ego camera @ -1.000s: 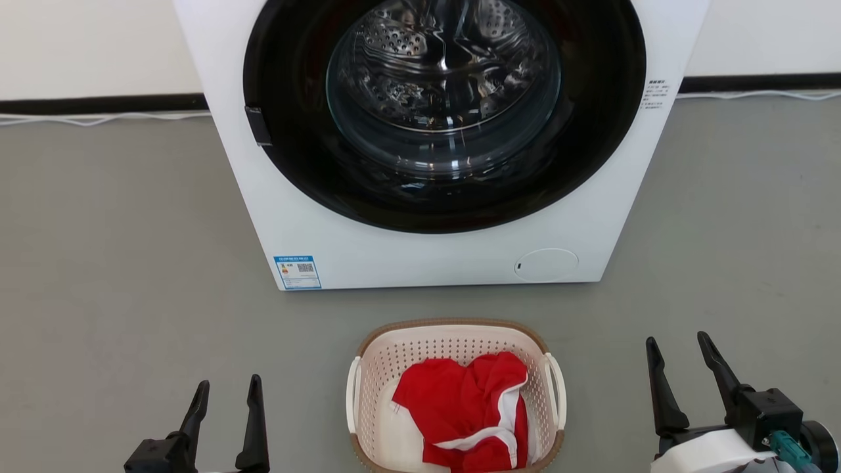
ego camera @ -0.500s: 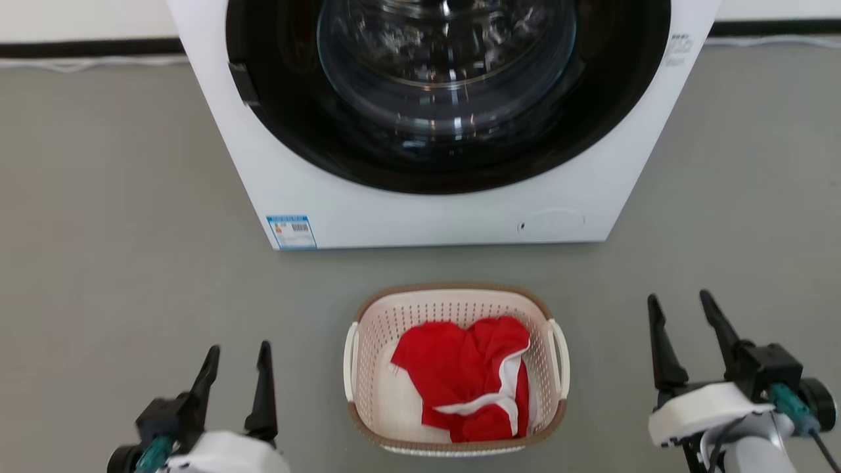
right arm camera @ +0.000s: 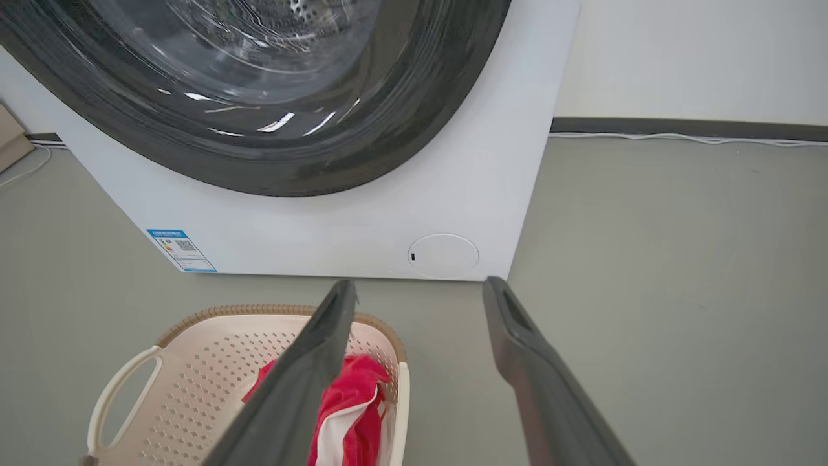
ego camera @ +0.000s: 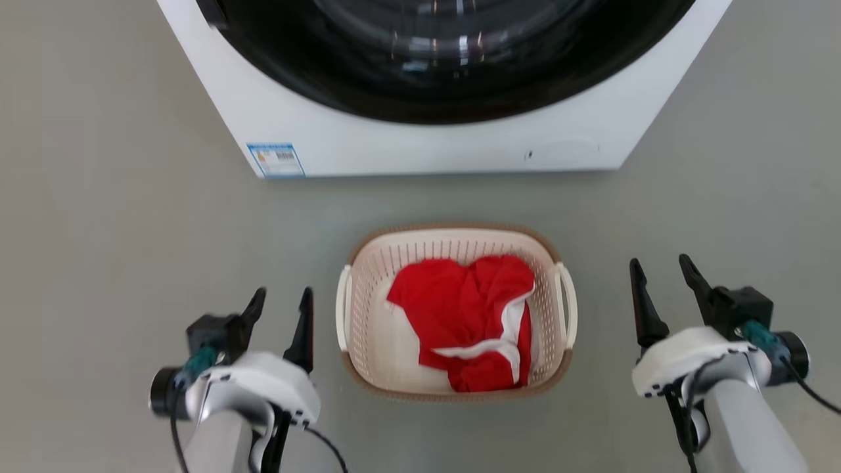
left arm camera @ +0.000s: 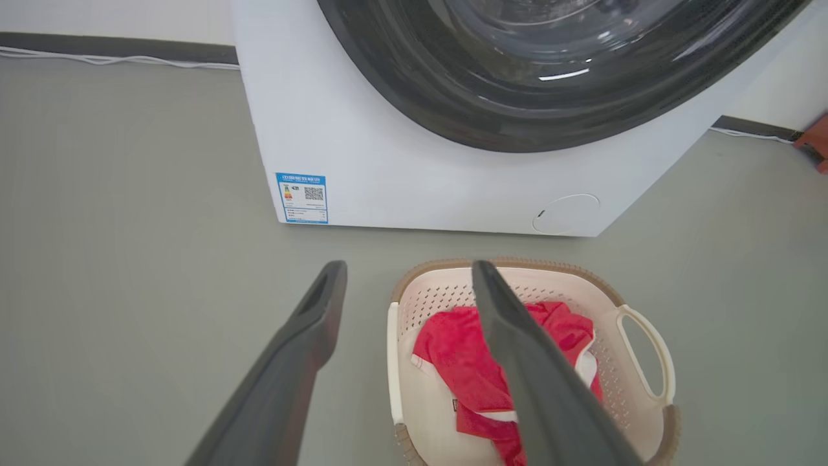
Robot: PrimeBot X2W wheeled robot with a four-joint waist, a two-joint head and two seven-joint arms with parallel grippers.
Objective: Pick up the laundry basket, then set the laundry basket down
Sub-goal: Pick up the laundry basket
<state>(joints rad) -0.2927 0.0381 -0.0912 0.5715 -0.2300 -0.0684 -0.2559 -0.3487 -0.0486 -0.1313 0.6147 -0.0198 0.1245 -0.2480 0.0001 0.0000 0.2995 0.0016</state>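
The head view's top edge is cutting off the washer (ego camera: 427, 148) above the lower arc of its door. The print on its blue label (ego camera: 276, 159) is showing too small to read. A red garment (ego camera: 460, 309) is covering much of the floor of the laundry basket (ego camera: 364, 295). In both wrist views the bottom edge is cropping the basket, and one dark finger (left arm camera: 537, 388) is hiding part of it.

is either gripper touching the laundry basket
No, the left gripper and right gripper are both open, each set apart from the laundry basket.
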